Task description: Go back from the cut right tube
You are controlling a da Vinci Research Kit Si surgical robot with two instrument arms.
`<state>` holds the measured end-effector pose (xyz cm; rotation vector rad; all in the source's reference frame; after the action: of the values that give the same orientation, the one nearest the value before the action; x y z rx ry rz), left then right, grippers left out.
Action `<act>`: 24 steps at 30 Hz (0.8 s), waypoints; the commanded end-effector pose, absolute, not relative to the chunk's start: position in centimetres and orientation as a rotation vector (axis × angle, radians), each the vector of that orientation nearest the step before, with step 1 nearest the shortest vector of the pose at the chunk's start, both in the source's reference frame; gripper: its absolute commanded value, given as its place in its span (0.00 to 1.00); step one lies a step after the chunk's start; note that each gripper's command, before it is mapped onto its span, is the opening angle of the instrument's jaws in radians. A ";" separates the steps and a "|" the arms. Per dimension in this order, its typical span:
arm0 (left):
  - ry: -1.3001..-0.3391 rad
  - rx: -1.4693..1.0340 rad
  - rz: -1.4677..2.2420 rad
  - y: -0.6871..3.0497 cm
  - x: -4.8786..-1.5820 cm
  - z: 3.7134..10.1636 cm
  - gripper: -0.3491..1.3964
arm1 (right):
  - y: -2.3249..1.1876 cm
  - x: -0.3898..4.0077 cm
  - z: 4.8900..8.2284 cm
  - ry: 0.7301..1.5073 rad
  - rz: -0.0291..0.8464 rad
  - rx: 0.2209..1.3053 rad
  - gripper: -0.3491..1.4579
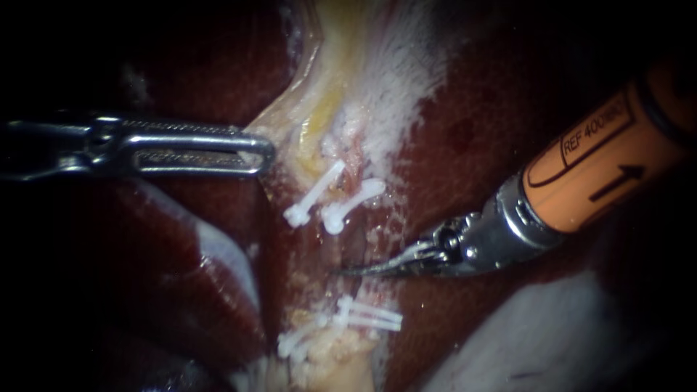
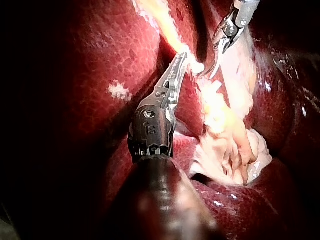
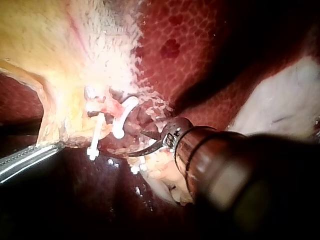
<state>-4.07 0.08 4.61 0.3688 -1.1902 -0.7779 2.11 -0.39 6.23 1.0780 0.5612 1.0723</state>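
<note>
Two white clips [image 1: 312,196] [image 1: 353,201] sit on the upper stump of the cut tube, with more white clips [image 1: 363,316] on the lower stump. A raw gap [image 1: 348,250] lies between the two groups. My right instrument [image 1: 347,271], with an orange shaft and thin curved blades, points into that gap from the right. Its jaws stand slightly open, holding nothing; the right wrist view shows them [image 3: 137,144] just beside the upper clips [image 3: 120,122]. My left instrument [image 1: 261,154] has long slotted jaws shut on the pale yellow edge of the gallbladder [image 1: 319,109].
Dark red liver [image 1: 494,131] surrounds the field. A pale white patch of tissue [image 1: 552,334] lies under the right shaft. In the left wrist view, frayed yellow-white tissue [image 2: 225,125] hangs beside my left instrument [image 2: 181,57], with my right instrument [image 2: 214,67] ahead of it.
</note>
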 end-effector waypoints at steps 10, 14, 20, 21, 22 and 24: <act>-1.190 0.368 -0.777 0.07 -4.06 4.62 0.06 | -0.39 1.98 6.22 0.594 1.027 1.056 0.76; -1.190 0.368 -0.777 0.07 -4.06 4.64 0.06 | -0.38 1.83 6.19 0.652 0.949 1.002 0.81; -1.190 0.368 -0.776 0.07 -4.06 4.64 0.06 | -0.35 1.61 6.17 0.755 0.780 0.901 0.86; -1.190 0.368 -0.776 0.07 -4.06 4.64 0.06 | -0.33 1.57 6.17 0.778 0.728 0.865 0.86; -1.190 0.368 -0.776 0.07 -4.06 4.65 0.06 | -0.32 1.56 6.17 0.792 0.691 0.838 0.87; -1.191 0.368 -0.776 0.07 -4.05 4.66 0.06 | -0.26 1.53 6.17 0.828 0.612 0.781 0.89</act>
<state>-4.05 0.07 4.66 0.3675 -1.1903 -0.7758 1.52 -0.23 6.16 0.7614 0.8398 0.5766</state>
